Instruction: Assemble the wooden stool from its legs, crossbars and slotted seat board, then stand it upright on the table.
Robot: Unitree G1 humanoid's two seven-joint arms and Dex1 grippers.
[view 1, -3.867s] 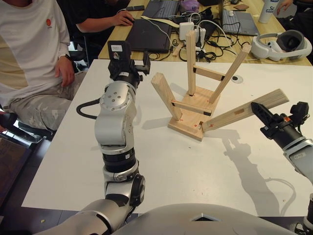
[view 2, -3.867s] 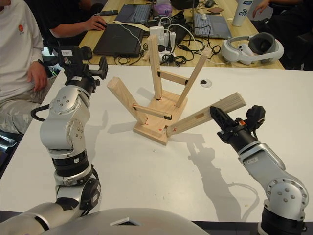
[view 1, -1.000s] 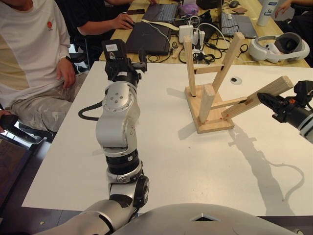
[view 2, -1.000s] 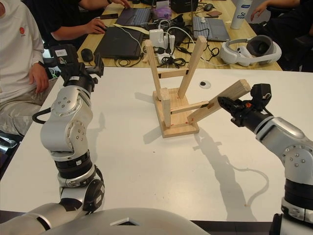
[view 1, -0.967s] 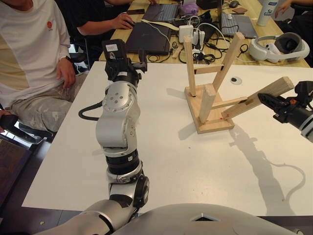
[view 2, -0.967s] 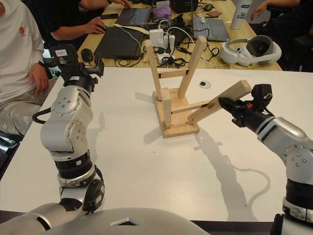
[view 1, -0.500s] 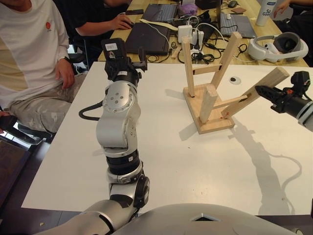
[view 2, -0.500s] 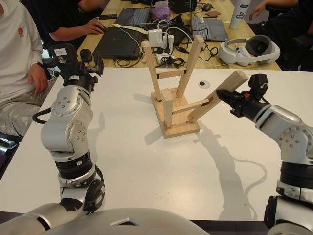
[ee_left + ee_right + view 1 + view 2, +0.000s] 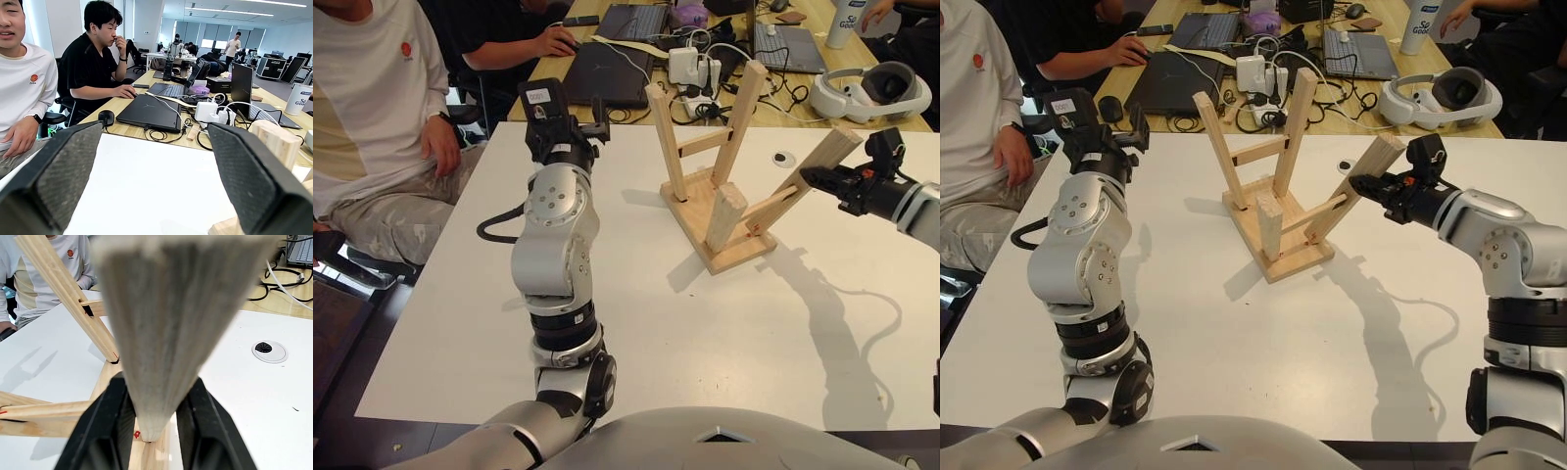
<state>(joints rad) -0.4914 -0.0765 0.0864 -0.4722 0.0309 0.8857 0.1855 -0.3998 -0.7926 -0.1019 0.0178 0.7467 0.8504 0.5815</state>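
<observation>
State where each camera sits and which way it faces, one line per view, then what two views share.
Left eye: on the head, facing forward and down over the table; left arm and right gripper show.
Right eye: beside it, same scene, same arms.
Left wrist: behind the open left gripper, facing desks past the table.
Right wrist: behind the right gripper, looking along the stool leg it clamps.
Shared: both eyes show the legs-up stool.

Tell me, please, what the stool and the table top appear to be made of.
The stool looks like pale, probably unvarnished wood: matte, with visible grain on its legs. The table top looks like smooth white laminate or painted board; which, I cannot tell.
</observation>
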